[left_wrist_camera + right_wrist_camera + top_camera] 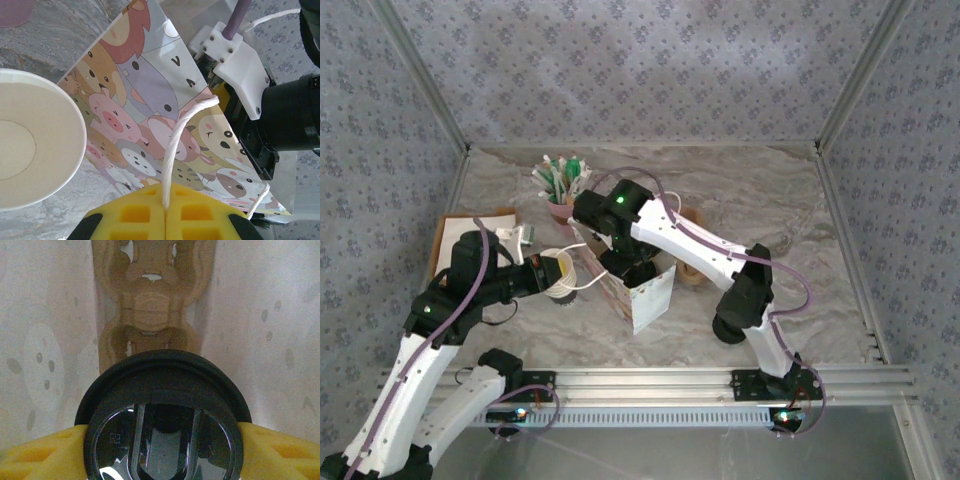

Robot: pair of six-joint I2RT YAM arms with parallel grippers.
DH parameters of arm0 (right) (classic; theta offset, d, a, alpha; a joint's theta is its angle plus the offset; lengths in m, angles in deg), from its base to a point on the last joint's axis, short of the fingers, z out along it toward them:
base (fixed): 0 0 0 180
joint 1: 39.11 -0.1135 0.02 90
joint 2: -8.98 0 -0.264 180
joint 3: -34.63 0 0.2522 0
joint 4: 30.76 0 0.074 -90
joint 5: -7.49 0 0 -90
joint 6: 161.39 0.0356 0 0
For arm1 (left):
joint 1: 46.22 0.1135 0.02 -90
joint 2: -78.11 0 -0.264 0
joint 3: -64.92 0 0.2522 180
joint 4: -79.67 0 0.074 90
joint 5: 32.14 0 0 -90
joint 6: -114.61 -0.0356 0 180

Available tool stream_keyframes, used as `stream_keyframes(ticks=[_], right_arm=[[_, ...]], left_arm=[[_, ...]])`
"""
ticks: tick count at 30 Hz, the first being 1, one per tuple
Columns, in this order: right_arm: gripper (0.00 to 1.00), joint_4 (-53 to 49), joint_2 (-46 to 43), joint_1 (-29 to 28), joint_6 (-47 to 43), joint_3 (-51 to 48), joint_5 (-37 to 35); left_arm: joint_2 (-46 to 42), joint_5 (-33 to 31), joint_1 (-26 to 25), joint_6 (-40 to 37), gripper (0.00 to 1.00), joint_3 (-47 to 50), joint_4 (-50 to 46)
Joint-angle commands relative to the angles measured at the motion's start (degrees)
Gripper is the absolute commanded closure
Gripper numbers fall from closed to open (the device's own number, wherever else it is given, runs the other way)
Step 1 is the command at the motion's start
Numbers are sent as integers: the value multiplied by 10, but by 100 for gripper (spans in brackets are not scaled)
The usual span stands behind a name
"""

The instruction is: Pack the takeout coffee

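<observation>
The takeout coffee shows as its round black lid [162, 425], held from both sides by the yellow fingers [40, 452] of my right gripper [162, 440]. The cup under the lid is hidden. It hangs inside a paper bag [260, 340], above a brown cardboard carrier [150, 305] on the bag's floor. From above, my right gripper [628, 268] reaches down into the open bag [650, 298]. My left gripper [165, 207] is shut on the bag's white string handle [175, 145], beside the bag's cartoon-animal face [145, 110].
An open white paper cup [30, 140] stands left of the bag, close under my left gripper [565, 272]. A pink cup of green-and-white sticks [560, 195] stands behind it. A cardboard box [455, 235] lies at the left wall, a brown carrier [692, 265] right of the bag.
</observation>
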Motion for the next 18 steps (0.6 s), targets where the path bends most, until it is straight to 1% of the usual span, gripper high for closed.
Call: stream_keyframes(ticks=[1, 18], right_arm=[[29, -54, 7, -3, 2, -10, 4], [29, -38, 3, 5, -11, -29, 15]], left_arm=[[3, -5, -3, -12, 94, -6, 6], [22, -3, -3, -11, 94, -7, 18]])
